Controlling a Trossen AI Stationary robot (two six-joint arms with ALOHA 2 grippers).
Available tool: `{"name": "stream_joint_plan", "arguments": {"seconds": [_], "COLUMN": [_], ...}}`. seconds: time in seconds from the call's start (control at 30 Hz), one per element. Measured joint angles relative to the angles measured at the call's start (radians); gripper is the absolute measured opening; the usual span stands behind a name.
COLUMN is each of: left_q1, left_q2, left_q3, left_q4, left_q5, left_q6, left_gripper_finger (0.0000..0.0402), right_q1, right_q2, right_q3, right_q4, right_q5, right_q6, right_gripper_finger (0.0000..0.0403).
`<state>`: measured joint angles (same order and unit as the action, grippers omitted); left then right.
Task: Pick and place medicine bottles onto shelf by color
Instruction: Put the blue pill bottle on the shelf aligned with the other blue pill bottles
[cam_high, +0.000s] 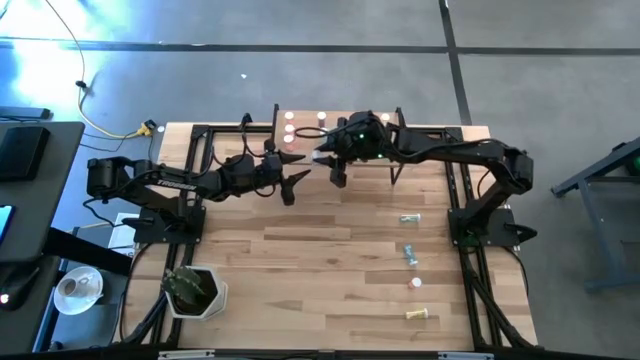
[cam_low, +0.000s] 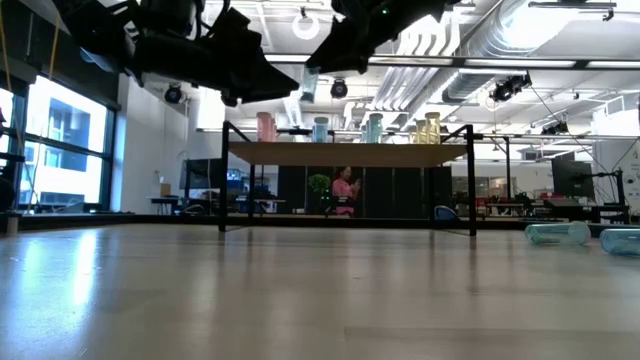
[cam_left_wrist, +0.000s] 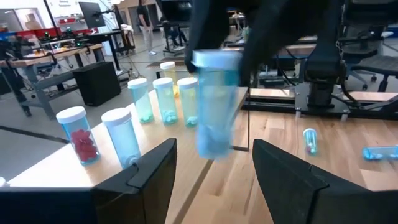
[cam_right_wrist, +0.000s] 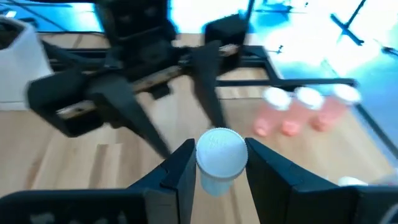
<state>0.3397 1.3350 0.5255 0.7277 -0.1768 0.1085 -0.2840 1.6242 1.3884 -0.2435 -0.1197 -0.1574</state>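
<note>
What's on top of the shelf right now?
Capped bottles stand upright on the shelf: red nearest, then blue, green, yellow. The right gripper holds a blue bottle above it, covering part of the board.

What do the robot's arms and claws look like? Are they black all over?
Mostly. Both arms are dark and jointed. The left gripper has two wide, flat, pointed black jaws. The right gripper has the same, and its arm shows a small green light.
</note>
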Motion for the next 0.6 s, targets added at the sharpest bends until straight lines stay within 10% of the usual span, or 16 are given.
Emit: {"name": "stream_joint_plan", "arguments": {"seconds": [0.6], "left_q1": [0.000], "left_q2": [-0.087], "left_q3": [0.000], "left_q4": [-0.025], "left_q5": [-0.003], "left_q6": [0.000], "left_gripper_finger": [0.0200], "right_q1": [-0.161], "right_q2": [-0.184], "right_q3": [0.000], "right_q4": [-0.005], "right_q5": [0.015], "right_q6": [-0.009], "right_gripper_finger": [0.0112]}}
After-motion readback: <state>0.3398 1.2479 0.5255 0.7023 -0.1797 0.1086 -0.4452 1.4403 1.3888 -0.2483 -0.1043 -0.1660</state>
